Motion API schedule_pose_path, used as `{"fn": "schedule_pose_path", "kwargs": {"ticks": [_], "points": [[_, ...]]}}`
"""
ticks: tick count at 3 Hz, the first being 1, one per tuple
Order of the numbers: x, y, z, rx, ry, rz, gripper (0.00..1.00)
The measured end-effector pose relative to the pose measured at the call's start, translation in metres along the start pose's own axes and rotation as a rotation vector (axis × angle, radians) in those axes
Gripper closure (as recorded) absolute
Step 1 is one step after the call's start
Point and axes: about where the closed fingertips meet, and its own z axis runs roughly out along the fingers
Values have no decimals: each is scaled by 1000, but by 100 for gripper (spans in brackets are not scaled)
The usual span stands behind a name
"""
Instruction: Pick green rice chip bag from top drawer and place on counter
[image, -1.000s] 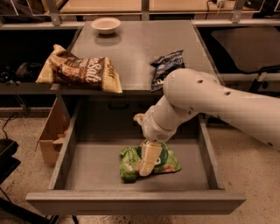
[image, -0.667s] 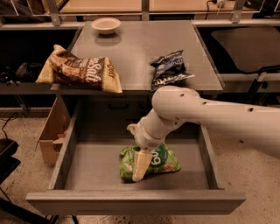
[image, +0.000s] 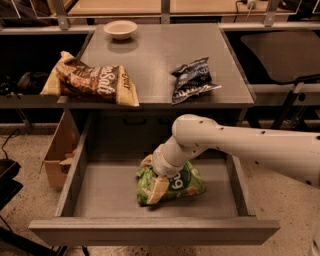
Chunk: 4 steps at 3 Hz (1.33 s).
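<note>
Gripper (image: 155, 183) is low inside the top drawer (image: 150, 231), touching the green rice chip bag (image: 188, 183) (it lies on the drawer floor, near the middle); open or closed, I cannot tell.

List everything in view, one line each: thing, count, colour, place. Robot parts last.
green rice chip bag: one, bright green, in the top drawer
top drawer: one, grey, open below the counter
counter: one, grey, cabinet top
brown and yellow bag: one, counter's left front edge
dark blue-black bag: one, counter's right front
bowl: one, pale, counter's back left
cardboard box: one, brown, floor left of drawer
arm: one, white, reaching from the right
gripper: one, cream, down on the green bag
</note>
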Motion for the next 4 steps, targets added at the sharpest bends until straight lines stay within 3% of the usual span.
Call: {"fn": "schedule_pose_path", "kwargs": {"ticks": [1, 2, 3, 4], "points": [[1, -2, 0, -3, 4, -9, 64], [-8, -11, -13, 8, 18, -93, 87], [-11, -23, -64, 64, 95, -114, 100], [-19, -46, -161, 152, 170, -99, 100]]}}
